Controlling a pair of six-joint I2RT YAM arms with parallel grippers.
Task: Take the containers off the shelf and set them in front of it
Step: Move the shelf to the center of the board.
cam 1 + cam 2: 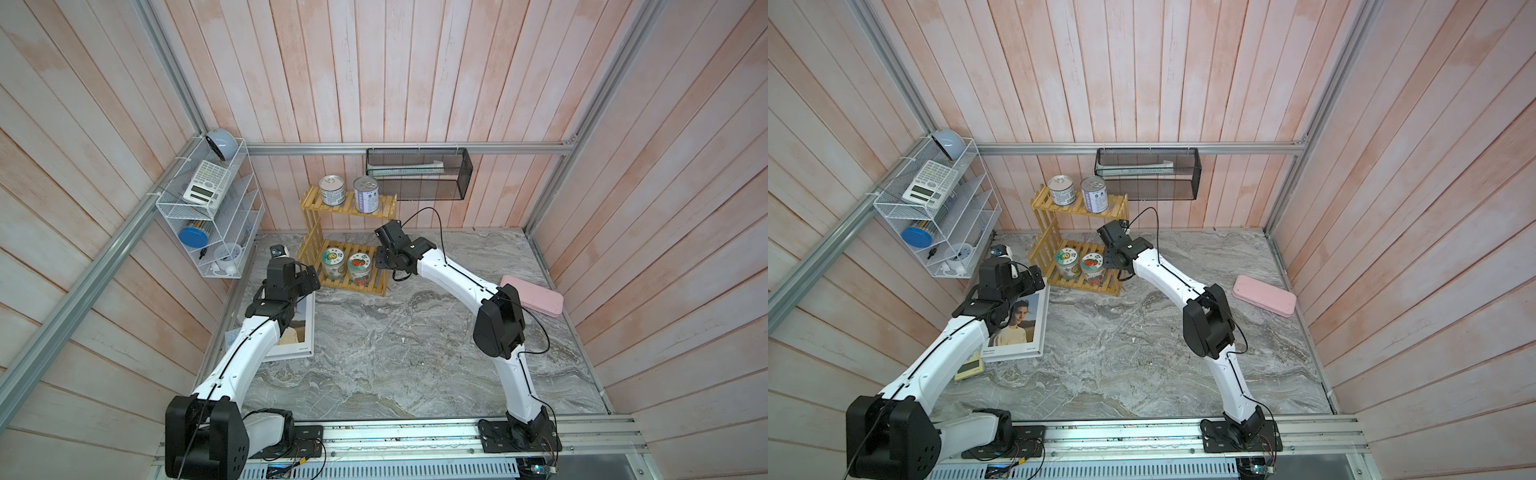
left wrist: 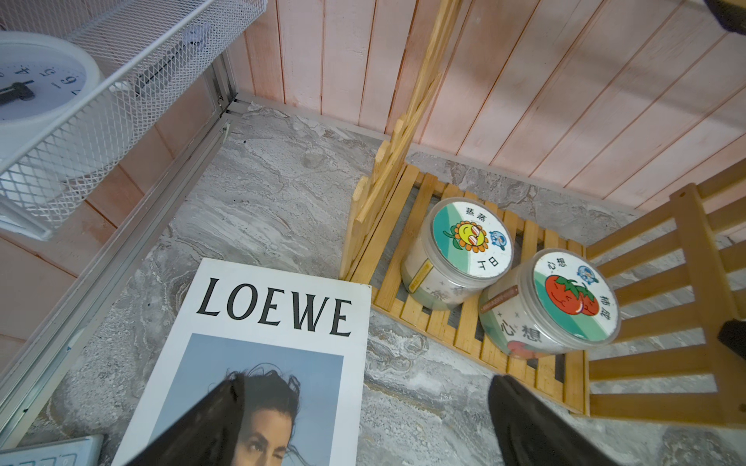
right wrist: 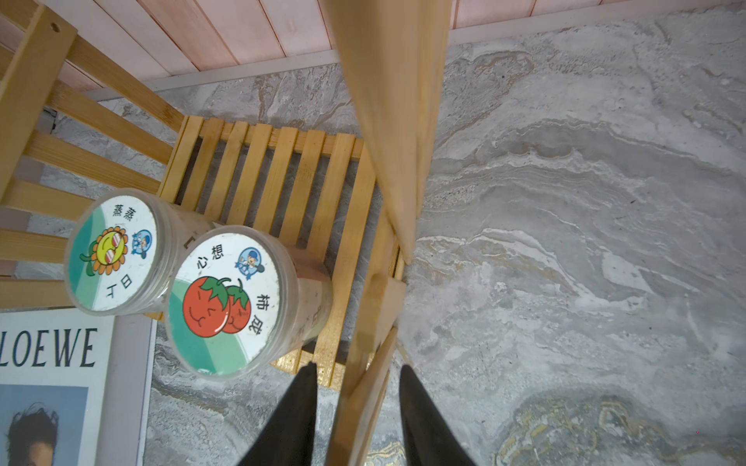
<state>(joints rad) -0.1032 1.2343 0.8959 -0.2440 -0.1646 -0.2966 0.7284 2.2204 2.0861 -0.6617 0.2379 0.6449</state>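
The yellow slatted shelf [image 1: 350,211] stands at the back wall. A white-blue tin [image 1: 332,190] and a purple-white tin [image 1: 365,194] stand on its top tier. Two glass jars sit on the bottom tier: a sunflower-lid jar [image 2: 468,238] and a tomato-lid jar [image 3: 224,298]. My right gripper [image 3: 357,365] is at the shelf's right end, its narrowed fingers straddling the side frame's wooden edge, with a gap showing on the jar side. My left gripper [image 2: 367,381] hovers wide open and empty over the marble in front of the shelf's left end.
A LOEWE magazine [image 1: 1017,328] lies on the marble under my left arm, touching the shelf's front left corner. A white wire rack [image 1: 208,216] hangs on the left wall, a black mesh basket [image 1: 419,174] on the back wall. A pink case [image 1: 532,301] lies far right.
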